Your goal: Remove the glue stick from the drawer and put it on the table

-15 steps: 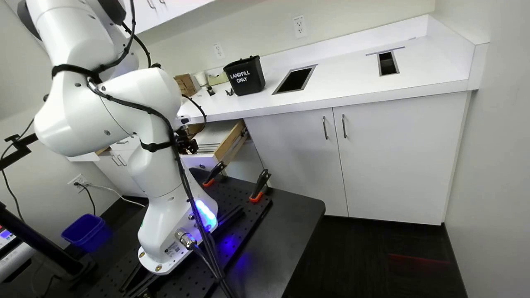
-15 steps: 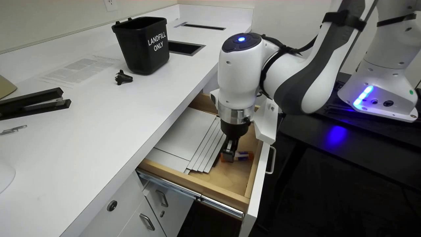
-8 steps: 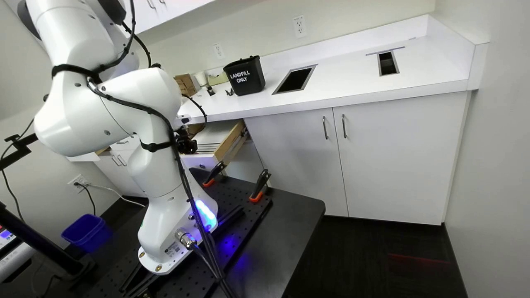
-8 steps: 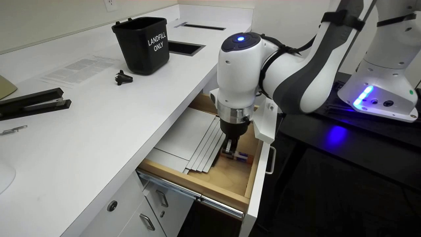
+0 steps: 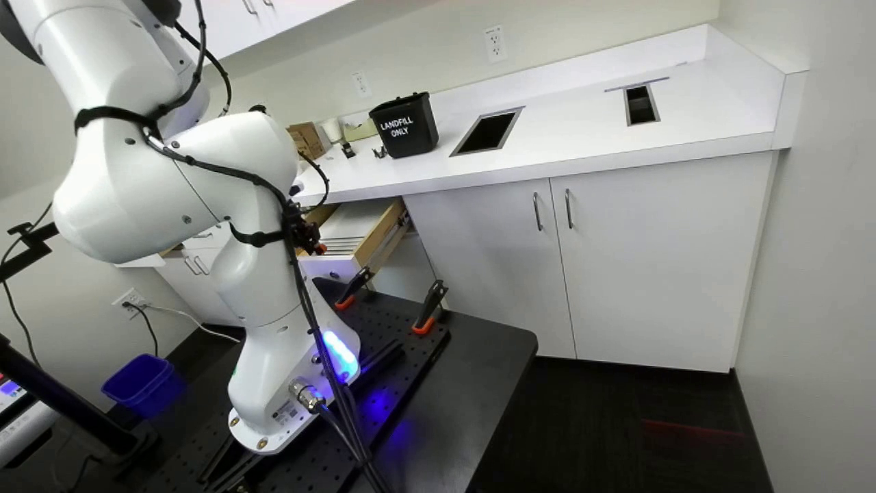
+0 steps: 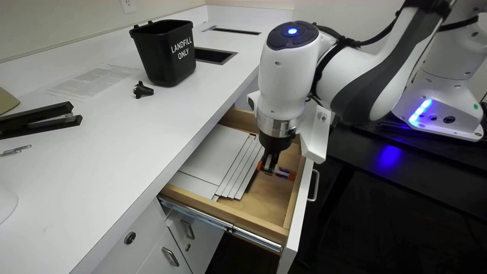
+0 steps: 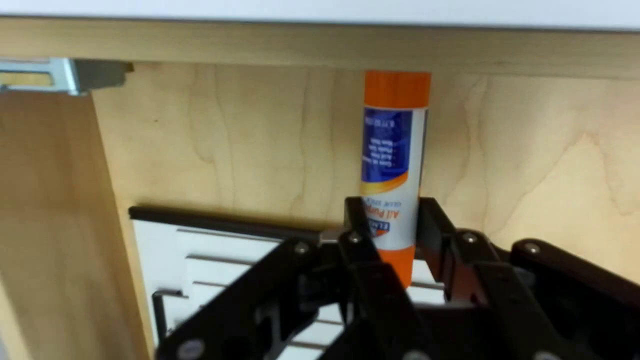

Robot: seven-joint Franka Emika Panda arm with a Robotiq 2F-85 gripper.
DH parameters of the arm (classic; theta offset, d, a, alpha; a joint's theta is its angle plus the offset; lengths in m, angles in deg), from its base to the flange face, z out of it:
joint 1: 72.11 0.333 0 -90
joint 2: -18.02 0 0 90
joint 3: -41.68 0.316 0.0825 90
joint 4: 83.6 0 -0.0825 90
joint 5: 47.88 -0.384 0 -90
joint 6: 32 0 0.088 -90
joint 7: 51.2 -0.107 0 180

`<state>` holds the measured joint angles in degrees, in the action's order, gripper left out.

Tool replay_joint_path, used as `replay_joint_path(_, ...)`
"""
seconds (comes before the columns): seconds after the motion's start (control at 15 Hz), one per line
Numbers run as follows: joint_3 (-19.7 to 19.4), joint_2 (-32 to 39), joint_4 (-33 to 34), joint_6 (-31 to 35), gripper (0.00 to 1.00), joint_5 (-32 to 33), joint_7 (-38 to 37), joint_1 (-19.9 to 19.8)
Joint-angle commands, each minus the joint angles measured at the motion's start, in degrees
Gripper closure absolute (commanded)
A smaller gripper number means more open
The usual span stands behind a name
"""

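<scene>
The glue stick [image 7: 390, 150] is white and blue with orange ends. My gripper [image 7: 392, 215] is shut on its lower half, one finger on each side. In an exterior view the gripper [image 6: 269, 167] holds the glue stick [image 6: 283, 172] roughly level, low inside the open drawer [image 6: 228, 217]. Its orange end is close to the front wall; I cannot tell whether it touches. The glue stick's orange end [image 5: 320, 249] also shows small in an exterior view, beside the gripper [image 5: 309, 236]. The table [image 6: 114, 152] is the white countertop beside and above the drawer.
Flat white panels [image 6: 217, 152] lie stacked in the drawer. On the countertop stand a black bin [image 6: 163, 53], a black staple remover [image 6: 143, 90], a stapler [image 6: 38, 120], papers [image 6: 91, 80] and a small clear item [image 6: 15, 150]. The countertop edge [image 6: 182, 156] overhangs the drawer's back.
My gripper has risen slightly with the glue stick, which now shows on both sides of the fingers. The arm's upper links have shifted back toward the robot base.
</scene>
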<state>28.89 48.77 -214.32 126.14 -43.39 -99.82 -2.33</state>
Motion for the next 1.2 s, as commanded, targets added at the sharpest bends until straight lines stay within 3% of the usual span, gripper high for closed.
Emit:
replay_joint_path(0.0, -5.47, -9.92, -5.49, -6.12, 0.87, 8.78, -9.98, 6.59)
replay_joint_path(0.2, -7.22, -15.36, -6.59, -10.79, 0.87, 20.67, -20.73, 8.38)
replay_joint_path(0.4, -2.71, -19.18, -7.16, -15.18, 0.88, 29.7, -26.43, 4.34)
replay_joint_path(0.47, 0.11, -15.52, -4.63, -13.18, 0.87, 28.18, -25.28, 1.13)
replay_joint_path(0.53, 1.77, -16.29, -4.79, -13.78, 0.7, 29.08, -25.82, -0.32)
replay_joint_path(0.8, 4.12, -15.54, -4.57, -13.72, 0.7, 28.95, -25.7, -2.92)
replay_joint_path(0.87, 4.11, -15.49, -4.57, -13.72, 0.87, 28.95, -25.7, -2.93)
replay_joint_path(1.13, 5.24, -20.82, -3.44, -16.07, 0.87, 37.58, -39.18, -5.79)
